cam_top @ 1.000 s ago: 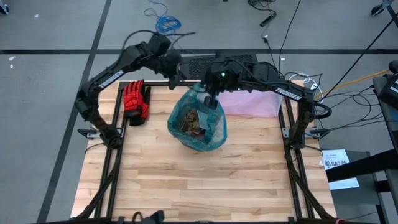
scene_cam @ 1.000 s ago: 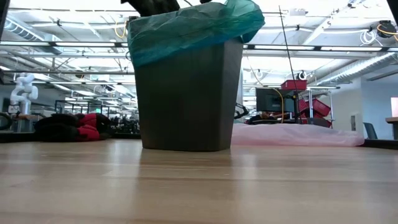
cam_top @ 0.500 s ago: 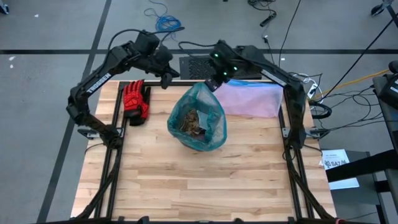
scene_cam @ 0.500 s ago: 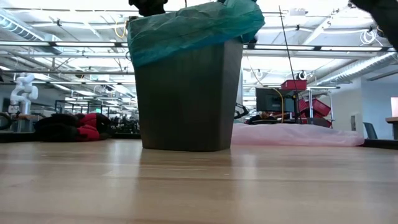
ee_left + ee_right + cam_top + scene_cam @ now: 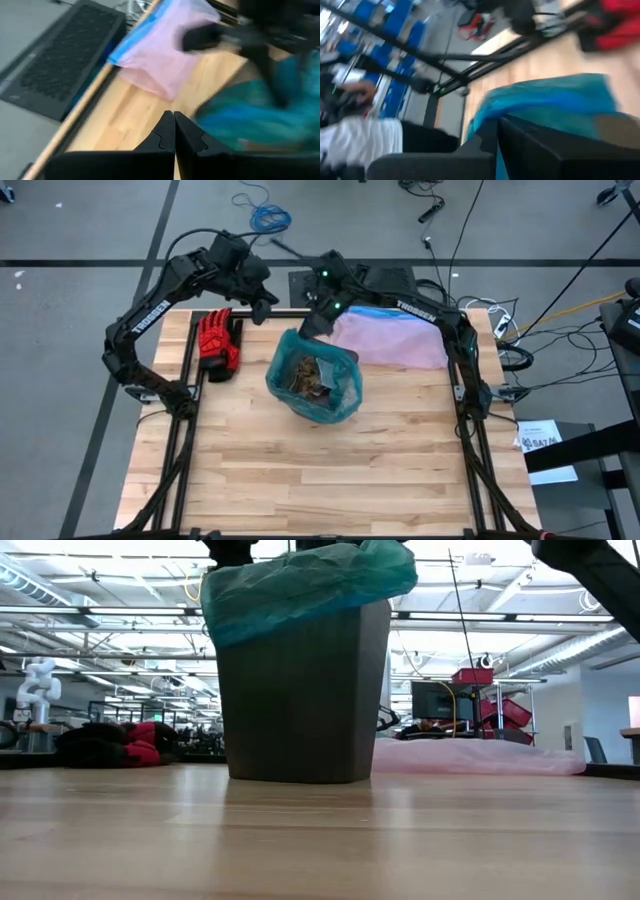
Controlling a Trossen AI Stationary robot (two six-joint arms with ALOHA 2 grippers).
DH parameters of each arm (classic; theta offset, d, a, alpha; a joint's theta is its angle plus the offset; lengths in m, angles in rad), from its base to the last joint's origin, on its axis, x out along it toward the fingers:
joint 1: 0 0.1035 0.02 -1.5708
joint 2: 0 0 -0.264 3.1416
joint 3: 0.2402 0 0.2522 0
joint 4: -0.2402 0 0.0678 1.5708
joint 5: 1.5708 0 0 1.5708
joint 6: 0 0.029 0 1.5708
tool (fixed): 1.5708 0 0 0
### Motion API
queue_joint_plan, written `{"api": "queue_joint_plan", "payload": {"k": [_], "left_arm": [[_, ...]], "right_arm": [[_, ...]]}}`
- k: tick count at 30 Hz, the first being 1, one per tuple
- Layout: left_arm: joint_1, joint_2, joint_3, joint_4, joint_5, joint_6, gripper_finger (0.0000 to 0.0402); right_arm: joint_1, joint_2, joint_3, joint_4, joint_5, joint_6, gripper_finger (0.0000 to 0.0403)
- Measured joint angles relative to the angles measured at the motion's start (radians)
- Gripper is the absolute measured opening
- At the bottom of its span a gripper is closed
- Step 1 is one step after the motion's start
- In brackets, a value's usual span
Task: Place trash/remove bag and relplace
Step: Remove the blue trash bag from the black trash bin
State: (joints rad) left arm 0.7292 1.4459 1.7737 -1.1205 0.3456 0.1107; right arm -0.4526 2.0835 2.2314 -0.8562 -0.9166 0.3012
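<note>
1. Right tool (image 5: 312,327): fingers pressed together, as the right wrist view shows (image 5: 495,145). It sits at the back rim of the bag (image 5: 315,380), at its far-left corner. The blur makes it hard to say whether a fold of plastic is pinched between the fingers; it appears to be at least touching the rim.
2. Left tool (image 5: 262,308): fingers fully closed and empty, seen tip to tip in the left wrist view (image 5: 174,137). It hangs over the back edge of the worktop (image 5: 300,470), just behind and to the left of the bag, not touching it.
3. Bag: teal-green liner fitted in a dark bin (image 5: 303,690), its top folded over the rim (image 5: 300,585). Brown trash (image 5: 308,376) lies inside.
4. Bin: upright, near the middle-back of the worktop.
5. Red gloves (image 5: 218,342): on the worktop left of the bin.
6. Pink bag (image 5: 395,340): flat, right of the bin.
</note>
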Motion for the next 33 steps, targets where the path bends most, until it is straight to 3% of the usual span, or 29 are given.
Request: {"api": "queue_joint_plan", "payload": {"k": [8,14,17,22,26,33], "left_arm": [[0.01,-0.026,0.0,-0.005,-0.017,0.0,0.0],[0.003,-0.026,0.0,-0.018,0.052,0.031,0.0],[-0.009,-0.026,0.0,-0.019,0.075,0.053,0.0],[-0.007,-0.026,0.0,-0.022,0.075,0.052,0.0],[-0.003,-0.026,0.0,-0.028,0.075,0.052,0.0],[-0.003,-0.025,0.0,-0.079,0.072,0.052,0.0]], "right_arm": [[0.147,-0.043,0.0,0.0,0.037,-0.229,0.0],[0.229,-0.068,0.0,-0.112,0.284,-0.404,0.0],[0.246,-0.077,0.0,-0.173,0.412,-0.409,0.0],[0.226,-0.095,0.0,-0.228,0.466,-0.243,0.0007],[0.181,-0.103,0.0,-0.232,0.454,-0.037,0.0046],[0.08,-0.102,0.0,-0.167,0.211,0.231,0.0141]]}}
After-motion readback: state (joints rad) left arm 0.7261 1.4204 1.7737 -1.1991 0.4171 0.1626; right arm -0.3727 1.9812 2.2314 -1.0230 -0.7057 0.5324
